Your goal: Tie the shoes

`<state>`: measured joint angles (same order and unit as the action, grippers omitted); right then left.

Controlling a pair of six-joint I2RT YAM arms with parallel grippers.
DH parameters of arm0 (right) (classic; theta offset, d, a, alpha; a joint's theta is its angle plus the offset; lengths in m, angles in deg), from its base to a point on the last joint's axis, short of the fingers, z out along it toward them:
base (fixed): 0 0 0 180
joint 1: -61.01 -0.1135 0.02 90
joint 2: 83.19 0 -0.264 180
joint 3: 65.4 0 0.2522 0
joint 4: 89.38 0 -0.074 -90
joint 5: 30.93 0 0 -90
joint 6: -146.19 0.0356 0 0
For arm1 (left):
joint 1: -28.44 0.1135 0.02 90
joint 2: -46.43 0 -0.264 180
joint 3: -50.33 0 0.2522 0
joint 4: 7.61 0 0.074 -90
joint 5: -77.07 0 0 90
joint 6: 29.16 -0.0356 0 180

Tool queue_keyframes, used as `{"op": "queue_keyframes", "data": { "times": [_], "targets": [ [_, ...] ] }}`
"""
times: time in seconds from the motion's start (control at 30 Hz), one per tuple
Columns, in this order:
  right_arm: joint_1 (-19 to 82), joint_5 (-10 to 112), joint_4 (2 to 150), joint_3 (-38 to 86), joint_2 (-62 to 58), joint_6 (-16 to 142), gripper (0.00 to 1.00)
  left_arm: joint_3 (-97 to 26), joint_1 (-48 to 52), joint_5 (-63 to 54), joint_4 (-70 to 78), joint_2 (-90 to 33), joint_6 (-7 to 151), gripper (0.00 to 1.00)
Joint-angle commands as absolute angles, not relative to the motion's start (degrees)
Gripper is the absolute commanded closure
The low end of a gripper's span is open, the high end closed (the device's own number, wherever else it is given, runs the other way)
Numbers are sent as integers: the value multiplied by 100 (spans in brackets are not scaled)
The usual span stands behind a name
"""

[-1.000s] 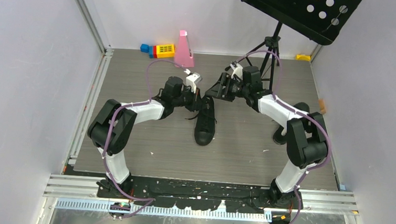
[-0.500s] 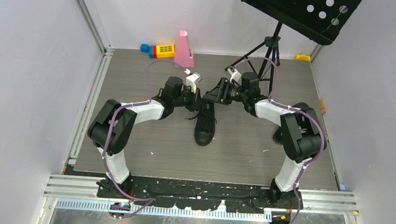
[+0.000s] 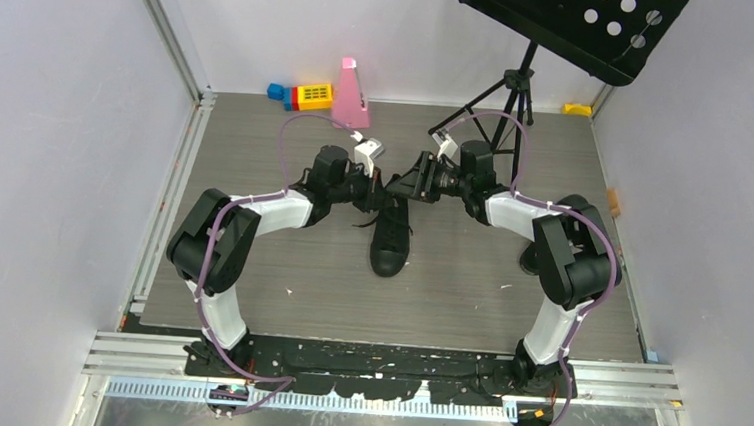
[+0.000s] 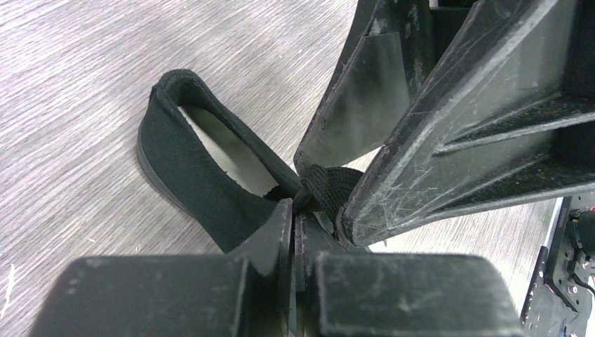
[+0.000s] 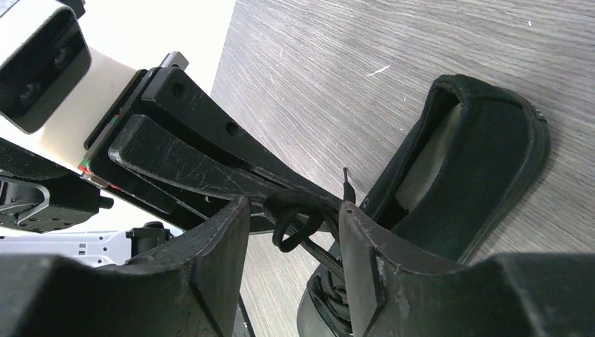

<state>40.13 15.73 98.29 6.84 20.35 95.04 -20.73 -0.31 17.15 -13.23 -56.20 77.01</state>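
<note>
Far behind the shoe [image 3: 389, 242] and to its left, a blue block [image 3: 275, 91], a yellow block [image 3: 314, 94] and a pink wedge-shaped piece [image 3: 351, 93] sit near the back wall. The shoe itself lies on the grey wood-grain table [image 3: 249, 264], its toe pointing toward the arm bases and its heel opening turned away from them.

The left gripper [image 4: 293, 210] reaches in from the shoe's left and ends just over its lacing, near the opening. Its fingers are pressed together, clenched on the black lace [image 4: 326, 188] that rises from the shoe.

The right gripper [image 5: 293, 206] reaches in from the shoe's right and meets the left gripper over the same spot. Its fingers stand apart, released, with a small loop of the lace hanging between them; whether the loop touches either finger is not clear.

Behind the shoe and to its right stands a black music stand [image 3: 567, 21] on a tripod. A dark shape right of the shoe is mostly hidden by the right arm.
</note>
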Motion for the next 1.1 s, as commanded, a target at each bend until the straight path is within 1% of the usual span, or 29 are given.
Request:
{"op": "queue_keyframes", "data": {
  "times": [0.0, 0.07, 0.2, 0.3, 0.6, 0.63, 0.7, 0.73, 0.8, 0.93, 1.07],
  "targets": [
    [4000, 1581, 9947, 758, 2031, 9320, 48, -2244, -12, 1826, -1406, -5512, 7710, 100],
    [4001, 1591, 9941, 775, 2055, 9315, 53, -2241, -12, 1827, -1406, -5501, 7710, 100],
    [3994, 1565, 9943, 807, 2099, 9312, 58, -2244, -12, 1843, -1406, -5493, 7719, 100],
    [3992, 1589, 9932, 819, 2113, 9310, 64, -2241, -12, 1845, -1414, -5491, 7717, 100],
    [3992, 1633, 9805, 929, 2137, 9214, 73, -2240, -12, 1844, -1415, -5490, 7719, 100],
    [3992, 1630, 9805, 941, 2139, 9204, 71, -2236, -12, 1844, -1408, -5483, 7711, 100],
    [3992, 1640, 9817, 936, 2138, 9186, 57, -2234, -12, 1845, -1406, -5475, 7710, 100],
    [3992, 1655, 9822, 928, 2131, 9165, 54, -2232, -12, 1844, -1406, -5476, 7710, 100],
    [3984, 1679, 9822, 939, 2150, 9152, 54, -2234, -12, 1844, -1406, -5477, 7710, 100],
    [3975, 1627, 9951, 990, 2264, 9248, 48, -2233, -12, 1847, -1406, -5464, 7710, 100],
    [3959, 1562, 10025, 1031, 2364, 9328, 49, -2232, -12, 1847, -1414, -5456, 7710, 100]
  ]
}}
